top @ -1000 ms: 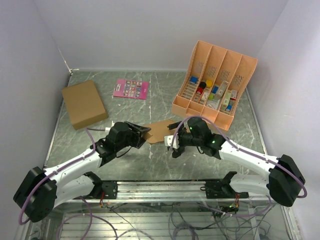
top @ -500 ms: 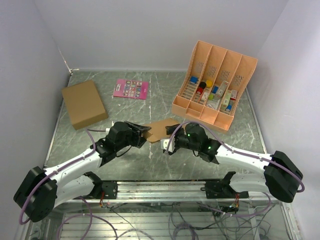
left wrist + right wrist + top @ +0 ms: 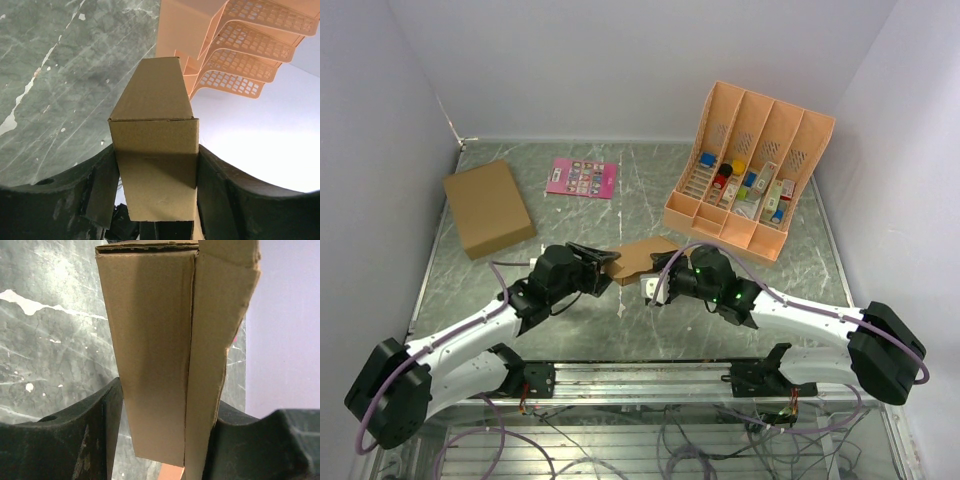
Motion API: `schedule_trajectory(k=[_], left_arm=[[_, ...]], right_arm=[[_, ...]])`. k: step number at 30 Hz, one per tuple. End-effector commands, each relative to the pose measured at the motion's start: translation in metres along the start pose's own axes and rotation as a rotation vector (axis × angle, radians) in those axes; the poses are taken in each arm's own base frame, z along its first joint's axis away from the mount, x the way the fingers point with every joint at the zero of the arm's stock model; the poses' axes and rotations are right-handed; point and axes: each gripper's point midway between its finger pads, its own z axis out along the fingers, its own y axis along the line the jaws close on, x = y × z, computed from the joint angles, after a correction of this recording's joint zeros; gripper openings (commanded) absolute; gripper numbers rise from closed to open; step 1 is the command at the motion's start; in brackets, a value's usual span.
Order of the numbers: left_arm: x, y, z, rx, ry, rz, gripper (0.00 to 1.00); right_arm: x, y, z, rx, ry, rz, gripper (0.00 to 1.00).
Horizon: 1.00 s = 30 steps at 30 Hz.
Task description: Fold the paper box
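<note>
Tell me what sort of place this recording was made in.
Probably a lab robot test cell: plain white walls box in a green marble-look table, and loose cables hang below the metal rail at the table's near edge.

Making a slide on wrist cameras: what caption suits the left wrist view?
Left gripper opens around the brown paper box end-on, with the marbled green table and peach rack behind.

Top view looks down from behind — both wrist views face the paper box (image 3: pixel 152 100) close-up.
</note>
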Motion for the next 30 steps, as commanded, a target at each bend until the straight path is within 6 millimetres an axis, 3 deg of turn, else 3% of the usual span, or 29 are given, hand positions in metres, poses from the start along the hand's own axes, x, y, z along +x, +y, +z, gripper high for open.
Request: schedule_trajectory(k=[1,4,6,14,18,21,25,30], left_arm=[[0.003,-0.012,-0.007,0.048,0.02,-0.017,0.74],[0.001,-0.01,-0.012,0.038,0.008,-0.013,0.88],[-0.002,-0.008,-0.018,0.033,-0.01,-0.003,0.92],[-0.033,-0.006,-0.058,-0.008,-0.183,0.188,0.92],[-0.048,-0.023,-0.09,0.022,-0.278,0.376,0.91],[-0.043,-0.044,-0.105,0.118,-0.276,0.573,0.9],[-0.033,-0.053,-0.108,0.202,-0.24,0.704,0.89],[-0.024,-0.046,-0.098,0.225,-0.189,0.798,0.88]], right_arm=[[-0.005,-0.009,-0.001,0.032,-0.022,0.05,0.43],[-0.005,-0.009,-0.002,0.023,-0.028,0.094,0.41],[-0.005,-0.012,-0.004,0.023,-0.033,0.121,0.41],[-0.004,-0.028,-0.013,-0.018,-0.087,0.372,0.41],[-0.003,-0.034,-0.021,-0.083,-0.119,0.599,0.41],[-0.01,-0.038,-0.024,-0.156,-0.137,0.751,0.41],[-0.014,-0.029,-0.025,-0.3,-0.116,0.998,0.41],[-0.015,-0.01,-0.023,-0.46,-0.111,1.342,0.4]])
